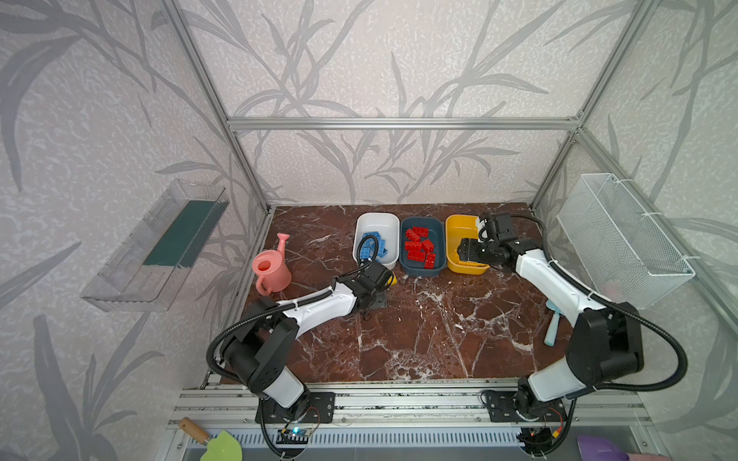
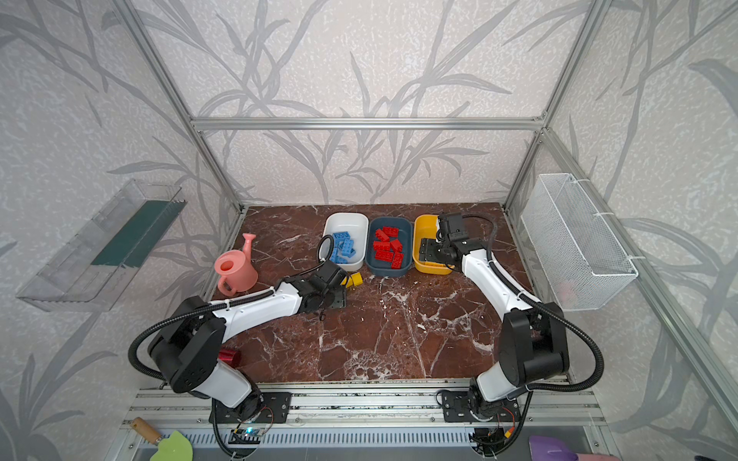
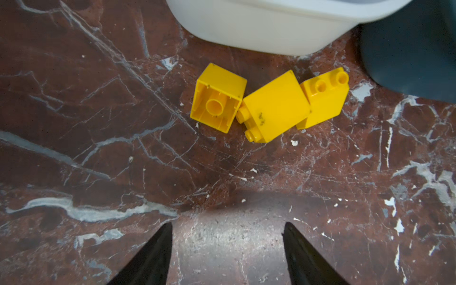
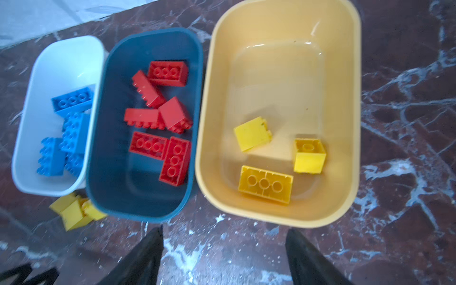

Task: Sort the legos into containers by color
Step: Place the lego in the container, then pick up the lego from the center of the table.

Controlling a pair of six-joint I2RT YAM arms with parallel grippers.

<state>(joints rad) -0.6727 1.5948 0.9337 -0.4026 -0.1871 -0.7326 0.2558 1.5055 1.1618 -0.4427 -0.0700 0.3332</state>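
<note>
The marbled red-brown tabletop fills the cell floor, with the left arm reaching in from one near corner and the right arm from the other; a white wire mesh basket hangs on the wall by the right arm and a clear plastic shelf on the opposite wall; a pink watering can stands upright near the tabletop's edge on the left arm's side

Three tubs sit side by side, touching, in a row at the far edge: the white tub, the teal tub in the middle, and the yellow tub

The right hand hangs above the near end of the yellow tub, its fingers apart with nothing between them; the left hand hangs low over bare tabletop just in front of the white tub, fingers likewise apart and empty

The blue legos lie heaped in the white tub; the red legos, six that I can count, lie in the teal tub; in the yellow tub are three yellow legos, one oblong lying underside up and two small squares; three loose yellow legos (all small squares, tipped on their sides and touching in a row) rest on the tabletop just beside the near corner of the white tub, ahead of the left hand; a stray red lego shows in a top view on the tabletop, partly hidden by the left arm's elbow
</note>
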